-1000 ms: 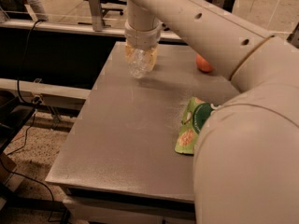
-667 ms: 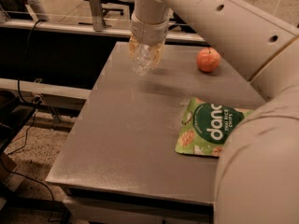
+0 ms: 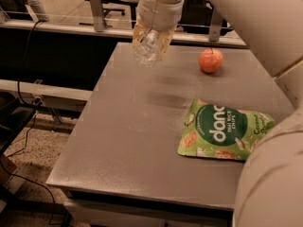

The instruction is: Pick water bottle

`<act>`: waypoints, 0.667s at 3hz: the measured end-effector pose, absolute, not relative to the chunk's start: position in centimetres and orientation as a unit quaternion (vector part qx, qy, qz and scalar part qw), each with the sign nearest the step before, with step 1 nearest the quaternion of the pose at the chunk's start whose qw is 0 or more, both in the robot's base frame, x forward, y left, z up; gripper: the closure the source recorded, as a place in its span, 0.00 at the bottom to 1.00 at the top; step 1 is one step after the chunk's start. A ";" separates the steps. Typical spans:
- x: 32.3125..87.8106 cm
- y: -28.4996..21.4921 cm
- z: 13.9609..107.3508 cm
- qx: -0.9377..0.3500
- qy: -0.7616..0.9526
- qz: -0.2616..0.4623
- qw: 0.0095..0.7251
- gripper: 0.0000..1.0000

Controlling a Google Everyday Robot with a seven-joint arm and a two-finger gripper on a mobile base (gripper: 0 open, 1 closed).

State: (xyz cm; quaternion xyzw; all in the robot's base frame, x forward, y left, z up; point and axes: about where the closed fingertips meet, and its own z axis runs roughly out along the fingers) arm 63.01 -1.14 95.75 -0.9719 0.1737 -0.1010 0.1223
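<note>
One water bottle clamped in the gripper, above the far-left corner of the table, top end hidden. Apple far right. Near right, green bag reading "THAI RICE CHIPS", corner cut off by arm.

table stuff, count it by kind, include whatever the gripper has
bottle: 1, held in the gripper above the far left corner of the table, jaws shut on it
apple: 1, on the table near its far edge
chip bag: 1, lying flat on the right side
total: 3
</note>
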 end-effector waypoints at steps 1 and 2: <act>61.8 -1.2 98.1 -0.972 0.168 -0.089 0.142 1.00; 61.8 -1.2 98.1 -0.971 0.168 -0.089 0.142 1.00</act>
